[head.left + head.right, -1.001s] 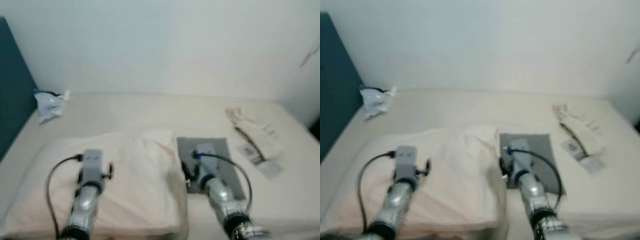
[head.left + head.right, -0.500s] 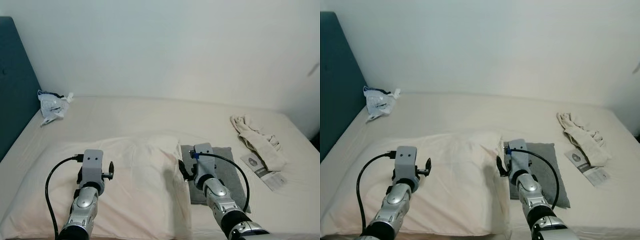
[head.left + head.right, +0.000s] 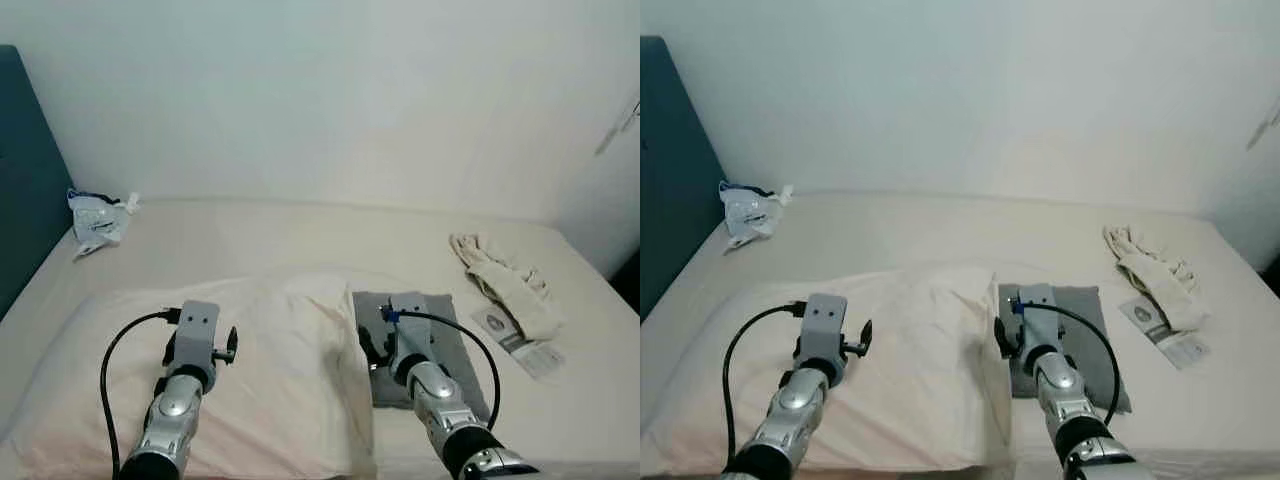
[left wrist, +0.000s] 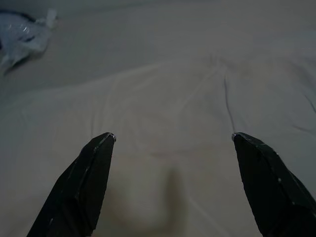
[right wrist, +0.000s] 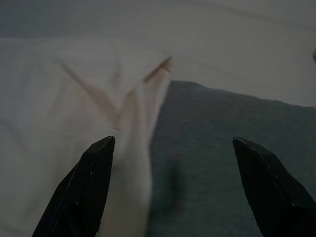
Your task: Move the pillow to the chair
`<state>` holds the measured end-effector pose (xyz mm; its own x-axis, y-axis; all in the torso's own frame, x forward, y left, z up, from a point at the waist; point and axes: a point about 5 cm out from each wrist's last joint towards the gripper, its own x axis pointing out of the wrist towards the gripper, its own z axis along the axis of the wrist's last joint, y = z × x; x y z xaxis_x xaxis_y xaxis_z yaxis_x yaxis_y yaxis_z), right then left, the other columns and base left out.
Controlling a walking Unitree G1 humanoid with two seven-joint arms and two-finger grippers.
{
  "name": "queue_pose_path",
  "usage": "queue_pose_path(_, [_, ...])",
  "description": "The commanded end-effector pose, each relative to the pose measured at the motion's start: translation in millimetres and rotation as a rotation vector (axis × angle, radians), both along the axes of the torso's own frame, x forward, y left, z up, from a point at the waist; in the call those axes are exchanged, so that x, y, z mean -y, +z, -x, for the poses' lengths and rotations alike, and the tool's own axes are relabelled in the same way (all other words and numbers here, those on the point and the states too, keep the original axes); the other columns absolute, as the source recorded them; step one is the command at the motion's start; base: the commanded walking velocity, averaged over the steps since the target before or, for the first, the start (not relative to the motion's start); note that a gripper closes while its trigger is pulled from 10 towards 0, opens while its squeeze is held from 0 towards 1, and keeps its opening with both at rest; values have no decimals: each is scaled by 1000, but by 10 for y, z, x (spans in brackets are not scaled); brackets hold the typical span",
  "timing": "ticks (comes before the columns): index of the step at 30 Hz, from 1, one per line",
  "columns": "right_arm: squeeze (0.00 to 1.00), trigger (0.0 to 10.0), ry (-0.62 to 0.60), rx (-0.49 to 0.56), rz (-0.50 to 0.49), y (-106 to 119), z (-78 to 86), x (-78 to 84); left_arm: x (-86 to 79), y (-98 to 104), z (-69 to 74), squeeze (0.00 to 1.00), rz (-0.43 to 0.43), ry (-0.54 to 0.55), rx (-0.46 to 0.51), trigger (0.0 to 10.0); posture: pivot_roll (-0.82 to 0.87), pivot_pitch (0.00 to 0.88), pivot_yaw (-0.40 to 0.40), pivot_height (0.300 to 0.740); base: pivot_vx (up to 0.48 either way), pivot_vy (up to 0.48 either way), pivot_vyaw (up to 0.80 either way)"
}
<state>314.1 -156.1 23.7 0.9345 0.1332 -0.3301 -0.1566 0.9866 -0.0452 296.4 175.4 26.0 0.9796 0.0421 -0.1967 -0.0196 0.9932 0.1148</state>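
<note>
A large cream pillow lies on the near left part of the bed. My left arm reaches out over its middle. In the left wrist view the left gripper is open, its fingers spread wide above the pillow's wrinkled cover with nothing between them. My right arm hovers over the pillow's right edge. The right gripper is open too, one finger over the cream pillow and the other over a flat grey cushion.
The grey cushion lies right beside the pillow. A beige folded cloth and a paper leaflet lie at the right of the bed. A crumpled plastic bag sits at the far left by the teal headboard. A white wall stands behind.
The head view has shifted a little and sharpened from its earlier blur. Both arms stay over the pillow and the grey cushion, grippers still open.
</note>
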Motion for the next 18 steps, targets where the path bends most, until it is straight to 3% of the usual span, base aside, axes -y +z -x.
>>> queue_pose_path(1, [0, 10000, -30, -15, -2, -37, 34, 66, 28, -37, 11, 0, 15, -5, -24, 10000, -36, 24, -63, 740, 0, 0, 0])
queue_pose_path(18, [0, 10000, -45, 30, -43, 68, -44, 63, -31, 1, 1, 0, -26, -4, 2, 10000, -34, 26, -67, 740, 0, 0, 0])
